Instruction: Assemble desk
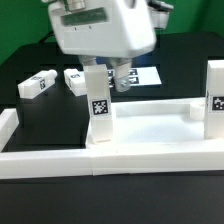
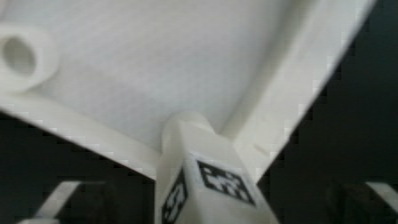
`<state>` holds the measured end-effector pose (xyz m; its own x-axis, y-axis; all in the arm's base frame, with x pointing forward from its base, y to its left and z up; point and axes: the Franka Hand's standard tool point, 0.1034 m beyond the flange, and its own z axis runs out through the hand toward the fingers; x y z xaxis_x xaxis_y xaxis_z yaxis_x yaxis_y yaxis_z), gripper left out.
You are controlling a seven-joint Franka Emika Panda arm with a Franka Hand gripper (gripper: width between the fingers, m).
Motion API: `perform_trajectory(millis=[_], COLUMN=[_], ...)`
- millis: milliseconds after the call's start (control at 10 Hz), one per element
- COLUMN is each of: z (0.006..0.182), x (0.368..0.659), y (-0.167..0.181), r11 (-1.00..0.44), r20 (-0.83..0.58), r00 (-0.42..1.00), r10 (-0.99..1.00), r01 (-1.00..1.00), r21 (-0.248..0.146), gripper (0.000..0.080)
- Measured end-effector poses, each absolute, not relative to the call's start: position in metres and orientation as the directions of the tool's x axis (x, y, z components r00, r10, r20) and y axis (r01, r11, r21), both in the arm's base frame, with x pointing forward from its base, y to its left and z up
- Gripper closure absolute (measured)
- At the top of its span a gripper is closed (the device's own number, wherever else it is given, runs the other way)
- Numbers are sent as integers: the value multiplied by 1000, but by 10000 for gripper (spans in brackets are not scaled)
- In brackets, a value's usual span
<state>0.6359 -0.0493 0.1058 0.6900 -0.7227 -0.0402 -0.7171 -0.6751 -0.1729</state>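
Leg-fitting step: the open, empty tool (image 1: pixel 108 78) straddles a white tagged block leg (image 1: pixel 98 108) upright on the white rimmed plastic top's (image 1: pixel 150 130) corner. Next, it likely needs to close squarely and twist.

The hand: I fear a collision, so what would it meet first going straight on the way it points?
Likely the upright leg at a corner of the desk top: the wrist view shows it ahead between the fingers of the open hand, which might straddle it. Depth is unclear.
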Motion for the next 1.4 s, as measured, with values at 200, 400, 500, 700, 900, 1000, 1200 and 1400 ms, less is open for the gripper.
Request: perform_trajectory(millis=[200,400,500,700,900,1000,1200,1400], z=[106,106,111,115,114,114,114,114], x=[637,637,638,645,645,645,645,644], y=[-51,-52,-59,-61,-61,-61,-63,-64], r11=[-737,-831,-932,-994,-993,-992,-983,-958], r20=[-15,13,30,30,29,28,21,9], r00=[750,843,939,998,997,996,988,963], r10=[-661,-538,-343,-59,-67,-80,-154,-271], r01=[-652,-528,-336,-56,-64,-77,-151,-269], r21=[-177,-175,-136,-99,-100,-100,-100,-102], gripper=[157,151,150,150,266,266,505,505])
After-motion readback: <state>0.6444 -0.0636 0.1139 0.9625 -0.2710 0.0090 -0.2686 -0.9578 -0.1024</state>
